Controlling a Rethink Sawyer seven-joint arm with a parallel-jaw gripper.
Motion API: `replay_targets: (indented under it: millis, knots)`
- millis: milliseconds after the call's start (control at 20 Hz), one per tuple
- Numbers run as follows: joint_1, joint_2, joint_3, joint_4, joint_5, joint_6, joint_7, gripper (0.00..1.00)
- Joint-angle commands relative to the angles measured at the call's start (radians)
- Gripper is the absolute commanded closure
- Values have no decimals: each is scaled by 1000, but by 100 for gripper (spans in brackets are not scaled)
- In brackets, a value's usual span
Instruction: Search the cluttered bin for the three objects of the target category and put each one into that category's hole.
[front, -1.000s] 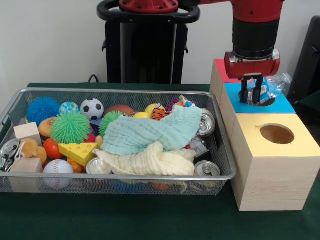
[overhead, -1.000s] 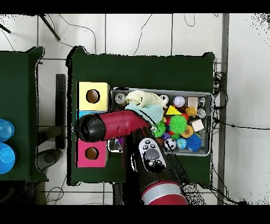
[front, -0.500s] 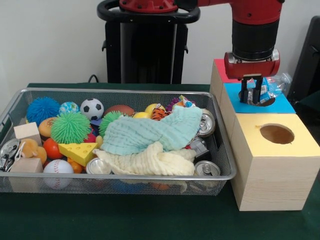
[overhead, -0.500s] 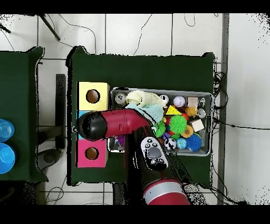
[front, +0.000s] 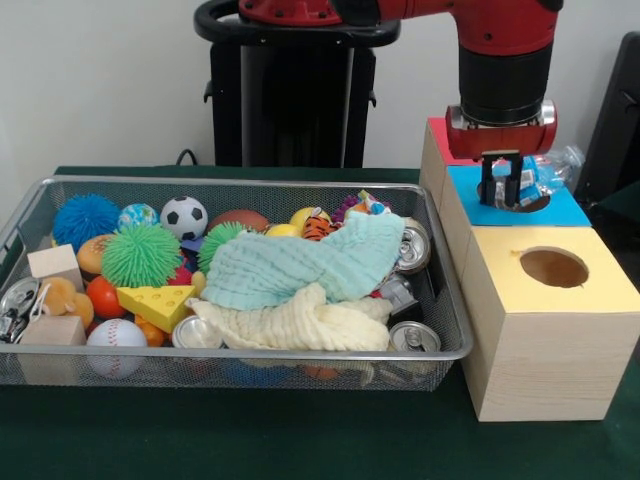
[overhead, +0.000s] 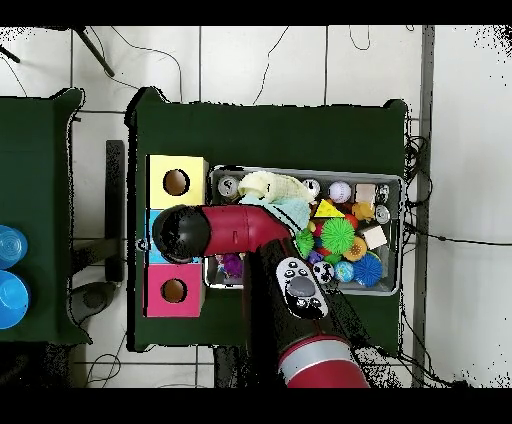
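End effector (front: 506, 187), clamped on a crinkly clear plastic item (front: 545, 170), hangs directly above the blue box's hole (front: 527, 203), bin (front: 441, 300) at its nine o'clock.

My own arm (overhead: 235, 232) hides the blue box from overhead. My fingers (front: 505, 186) blur against the crinkly packet (front: 548, 170); my grip is unclear.
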Motion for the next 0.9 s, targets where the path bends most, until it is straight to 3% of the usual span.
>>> replay_targets:
  millis: [50,400,900]
  knots:
    - [-53,157,-79,84,-17,106,93,100]
    - [-44,105,-79,100,12,140,93,100]
    - [-5,-28,-89,226,87,92,187,100]
